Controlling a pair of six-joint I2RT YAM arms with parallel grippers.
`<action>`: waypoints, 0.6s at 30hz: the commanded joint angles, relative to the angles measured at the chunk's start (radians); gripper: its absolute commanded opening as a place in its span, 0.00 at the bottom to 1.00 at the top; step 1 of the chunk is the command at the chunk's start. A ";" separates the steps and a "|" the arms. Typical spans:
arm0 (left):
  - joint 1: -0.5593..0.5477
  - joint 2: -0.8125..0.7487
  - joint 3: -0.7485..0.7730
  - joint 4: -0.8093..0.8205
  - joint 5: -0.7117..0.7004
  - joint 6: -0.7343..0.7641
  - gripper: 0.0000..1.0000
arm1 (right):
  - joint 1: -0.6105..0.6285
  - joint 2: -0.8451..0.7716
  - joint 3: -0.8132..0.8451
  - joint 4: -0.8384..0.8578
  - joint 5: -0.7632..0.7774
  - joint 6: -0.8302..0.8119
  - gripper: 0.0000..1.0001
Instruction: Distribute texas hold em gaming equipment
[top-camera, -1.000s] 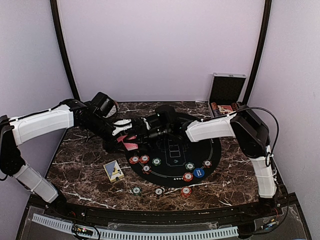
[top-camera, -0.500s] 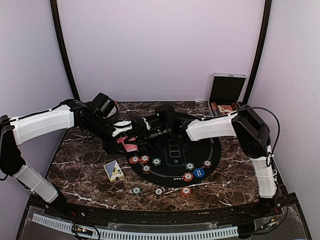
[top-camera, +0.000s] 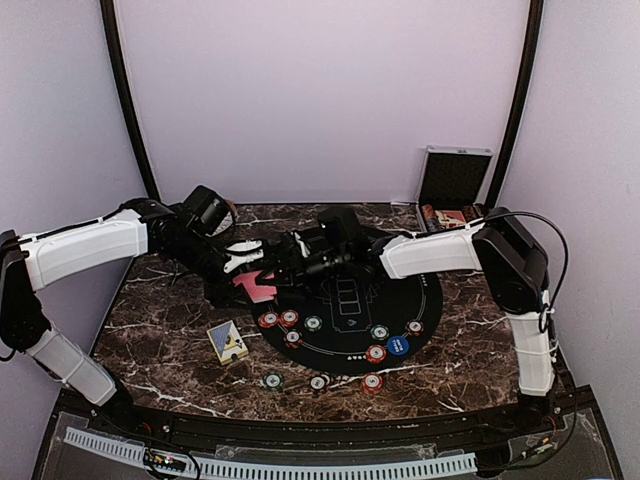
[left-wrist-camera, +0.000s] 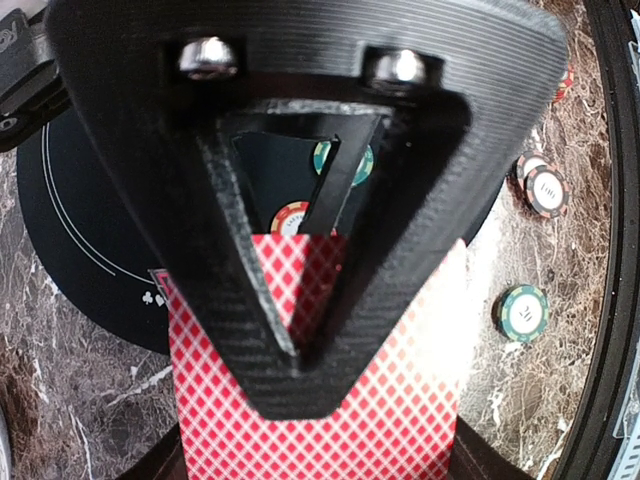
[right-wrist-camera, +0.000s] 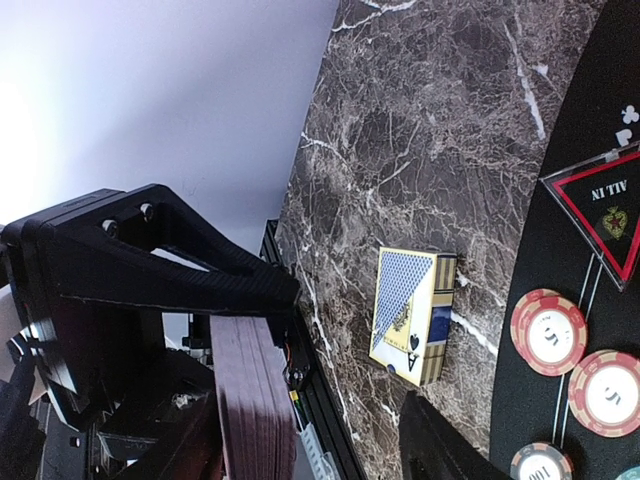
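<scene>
My left gripper (top-camera: 250, 272) is shut on a deck of red-backed playing cards (top-camera: 254, 287), held just off the left rim of the round black mat (top-camera: 430, 300). In the left wrist view the diamond-patterned card backs (left-wrist-camera: 330, 410) fill the lower frame under the gripper (left-wrist-camera: 298, 368). My right gripper (top-camera: 284, 262) reaches in from the right and stands open beside the deck. The right wrist view shows the deck's edge (right-wrist-camera: 256, 400) near the gap of that gripper (right-wrist-camera: 315, 450), with one finger (right-wrist-camera: 432, 452) apart from it. Several poker chips (top-camera: 289, 318) lie on the mat, and three chips (top-camera: 318, 382) lie on the marble in front of it.
A blue and gold card box (top-camera: 228, 341) (right-wrist-camera: 410, 315) lies on the marble left of the mat. A red-edged triangular marker (right-wrist-camera: 605, 205) sits on the mat. The silver hinged case (top-camera: 455, 185) stands open at the back right corner. Walls close in the table on three sides.
The right arm has drawn slightly back toward the right. The left arm and the deck have stayed in place.
</scene>
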 joint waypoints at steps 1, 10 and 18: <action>-0.001 -0.009 0.033 0.023 0.020 -0.012 0.06 | 0.016 -0.009 0.004 0.034 -0.012 0.039 0.66; -0.001 -0.003 0.030 0.021 0.011 -0.015 0.06 | 0.034 0.036 0.045 0.057 -0.049 0.060 0.70; -0.001 0.002 0.030 0.017 0.004 -0.018 0.05 | 0.028 0.058 0.066 -0.037 -0.038 0.007 0.66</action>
